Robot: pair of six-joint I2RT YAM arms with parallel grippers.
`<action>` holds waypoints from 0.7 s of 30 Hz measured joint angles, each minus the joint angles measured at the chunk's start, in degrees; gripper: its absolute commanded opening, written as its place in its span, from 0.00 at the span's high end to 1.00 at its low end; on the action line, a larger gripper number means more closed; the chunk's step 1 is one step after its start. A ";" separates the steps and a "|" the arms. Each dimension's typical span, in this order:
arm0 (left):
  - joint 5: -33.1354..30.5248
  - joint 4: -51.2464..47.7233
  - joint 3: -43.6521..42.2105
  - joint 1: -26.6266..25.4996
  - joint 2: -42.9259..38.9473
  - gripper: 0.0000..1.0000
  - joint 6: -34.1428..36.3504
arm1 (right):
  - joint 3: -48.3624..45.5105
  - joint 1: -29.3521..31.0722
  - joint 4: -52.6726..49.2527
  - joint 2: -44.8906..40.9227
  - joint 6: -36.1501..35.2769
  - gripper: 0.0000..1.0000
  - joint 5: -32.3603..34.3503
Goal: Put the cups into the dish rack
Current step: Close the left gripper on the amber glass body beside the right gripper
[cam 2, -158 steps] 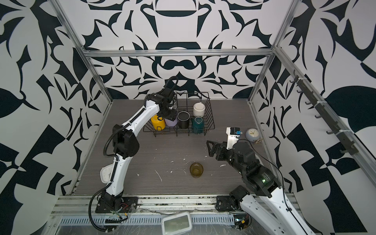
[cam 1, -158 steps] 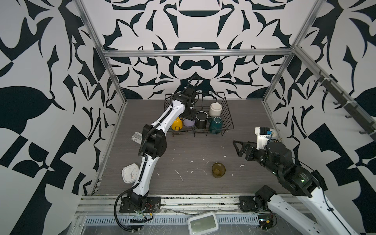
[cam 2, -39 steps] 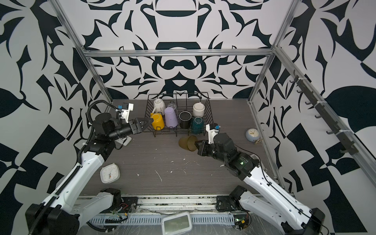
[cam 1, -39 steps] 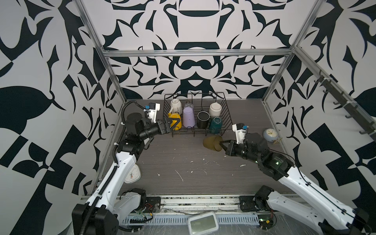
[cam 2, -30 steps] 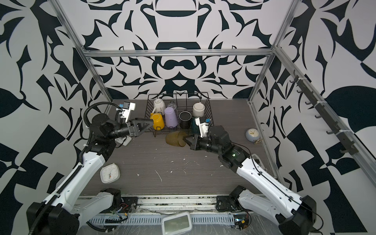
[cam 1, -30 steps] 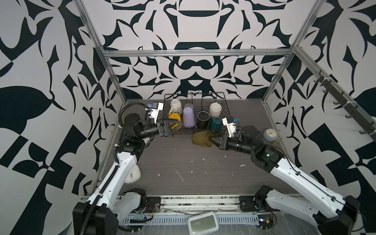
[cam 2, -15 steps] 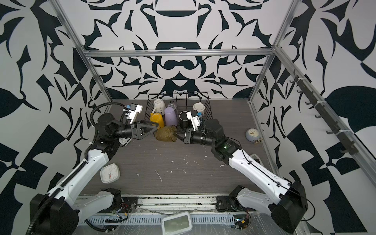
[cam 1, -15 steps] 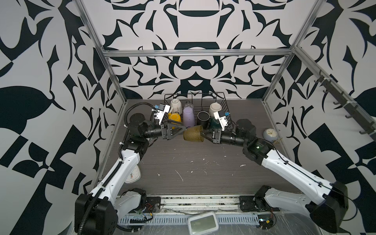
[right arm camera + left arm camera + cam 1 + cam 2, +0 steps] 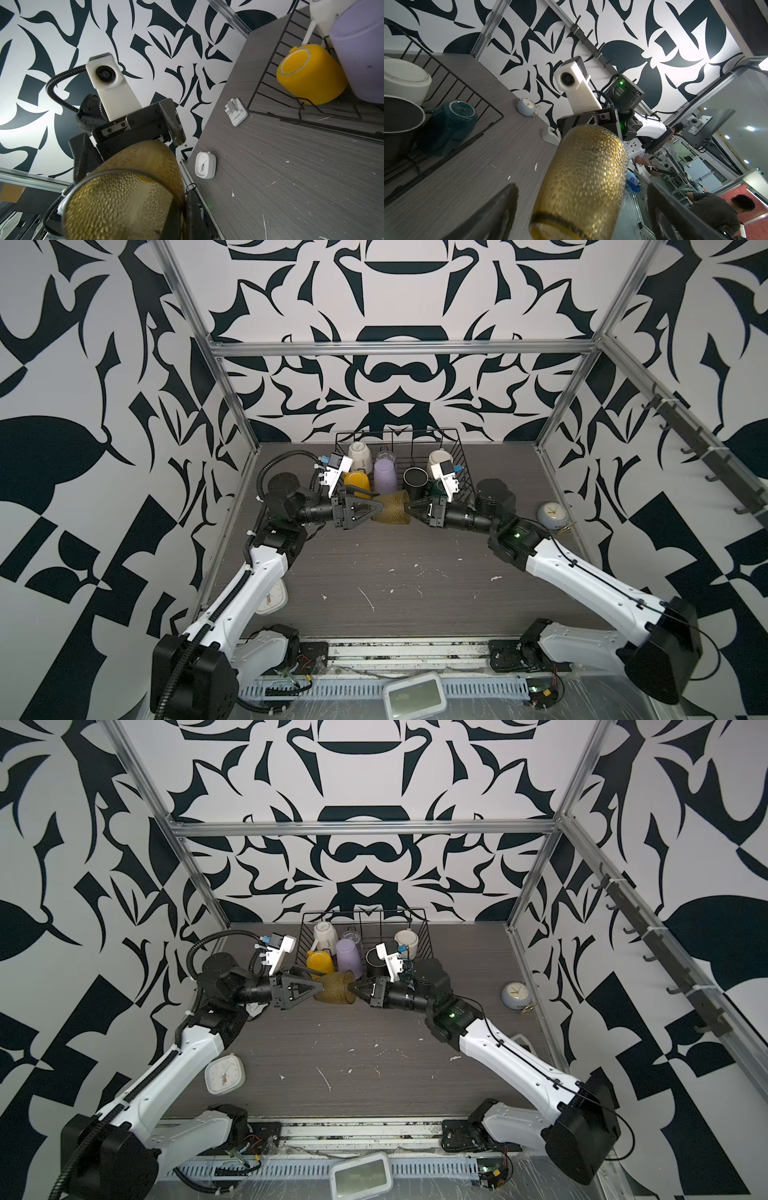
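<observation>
Mid-air handover in front of the black wire dish rack (image 9: 462,456). The dimpled amber glass tumbler (image 9: 390,509) lies on its side above the grey wood-grain surface (image 9: 395,593), just before the rack's near edge and not in it yet. The right gripper (image 9: 409,508) has its jaws pinched tight on the glass wall at the rim, one inside the mouth and one outside, per the right wrist view. The left gripper (image 9: 374,506) has its jaws spread wide, straddling the narrower base end; no contact as far as the left wrist view shows. Step in hand, my read: left takes the glass. To do it well, slide left further along the body so the jaws land on the fuller part, not the tapered base. Close slowly, since the glass is hard and slick and the bumps add little grip. Right should let go only once left is firm, then the glass goes mouth-down into a free slot. The rack holds a glossy yellow mug (image 9: 356,480), a matte lilac tumbler (image 9: 384,474), a black mug (image 9: 415,479), a glazed teal mug (image 9: 452,122), two white mugs (image 9: 359,454) and a clear glass (image 9: 386,455).
</observation>
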 measured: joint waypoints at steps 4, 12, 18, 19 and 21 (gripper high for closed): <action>0.39 0.17 -0.04 -0.57 0.00 0.00 -0.02 | 0.00 0.00 1.51 1.09 0.92 1.00 -0.04; 0.57 1.29 -0.17 -0.92 0.00 0.08 -0.44 | 0.00 0.00 5.66 2.38 3.34 1.00 -0.17; 0.52 2.56 -0.22 -1.07 0.00 0.12 -1.05 | 0.00 0.20 8.50 3.10 4.94 1.00 -0.26; 0.55 2.64 -0.22 -1.07 0.00 0.13 -1.07 | 0.00 0.28 8.90 3.23 5.14 1.00 -0.26; 0.52 2.86 -0.22 -1.07 0.00 0.14 -1.11 | 0.00 0.44 9.55 3.48 5.33 1.00 -0.28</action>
